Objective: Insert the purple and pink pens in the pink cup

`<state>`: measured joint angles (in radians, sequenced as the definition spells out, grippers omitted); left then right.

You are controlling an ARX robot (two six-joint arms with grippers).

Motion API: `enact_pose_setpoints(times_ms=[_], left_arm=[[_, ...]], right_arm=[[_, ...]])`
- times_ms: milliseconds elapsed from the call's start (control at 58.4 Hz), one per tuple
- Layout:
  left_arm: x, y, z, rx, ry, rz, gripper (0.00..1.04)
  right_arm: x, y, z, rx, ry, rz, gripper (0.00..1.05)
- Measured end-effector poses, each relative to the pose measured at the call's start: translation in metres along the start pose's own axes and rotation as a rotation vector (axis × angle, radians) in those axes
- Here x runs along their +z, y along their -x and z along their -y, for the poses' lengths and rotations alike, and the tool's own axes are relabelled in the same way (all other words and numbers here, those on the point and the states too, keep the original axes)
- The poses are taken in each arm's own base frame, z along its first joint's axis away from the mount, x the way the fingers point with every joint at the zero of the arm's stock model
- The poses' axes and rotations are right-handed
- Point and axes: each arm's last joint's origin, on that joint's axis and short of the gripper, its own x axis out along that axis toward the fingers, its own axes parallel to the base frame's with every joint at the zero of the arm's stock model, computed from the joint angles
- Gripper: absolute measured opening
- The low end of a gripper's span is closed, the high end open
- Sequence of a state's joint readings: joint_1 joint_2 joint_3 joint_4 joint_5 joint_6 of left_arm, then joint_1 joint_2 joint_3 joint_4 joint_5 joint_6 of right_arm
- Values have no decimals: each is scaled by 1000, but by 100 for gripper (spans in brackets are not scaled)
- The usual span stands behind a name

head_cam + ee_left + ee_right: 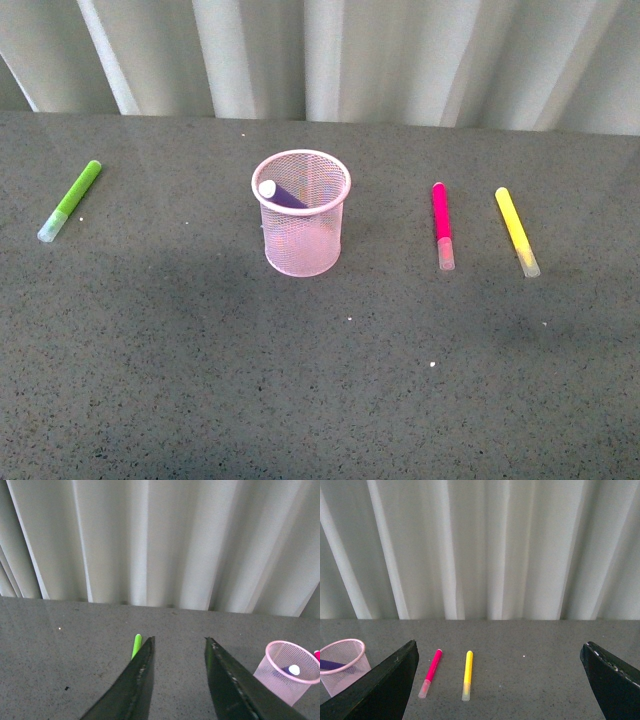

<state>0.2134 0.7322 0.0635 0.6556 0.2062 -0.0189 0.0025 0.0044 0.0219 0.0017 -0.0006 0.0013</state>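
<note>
The pink cup [301,212] stands upright at the table's middle; the purple pen [283,195] leans inside it, pale cap up. The pink pen [441,224] lies flat to the cup's right, cap toward me. Neither arm shows in the front view. My left gripper [179,640] is open and empty above the table, with the cup [287,674] and purple pen [290,670] off to one side. My right gripper [501,649] is wide open and empty; the pink pen [431,672], the cup [340,666] and the purple pen [330,664] show ahead of it.
A lime-green marker [70,200] lies at the far left, also in the left wrist view [136,646]. A yellow marker [516,231] lies right of the pink pen, also in the right wrist view [467,675]. White curtain [330,55] hangs behind the grey table [320,380].
</note>
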Motion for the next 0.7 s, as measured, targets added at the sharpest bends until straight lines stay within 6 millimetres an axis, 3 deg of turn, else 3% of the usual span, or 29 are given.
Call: enact_pose_setpoints(times_ms=[154, 462, 702], left_arm=[[-10, 9, 8, 0, -9, 4, 4], [-6, 21, 24, 0, -14, 20, 4], [-5, 28, 26, -9, -14, 25, 4]], right_arm=[[0, 0, 0, 0, 0, 0, 98], [0, 0, 0, 0, 0, 0, 98], [0, 0, 0, 0, 0, 0, 98]])
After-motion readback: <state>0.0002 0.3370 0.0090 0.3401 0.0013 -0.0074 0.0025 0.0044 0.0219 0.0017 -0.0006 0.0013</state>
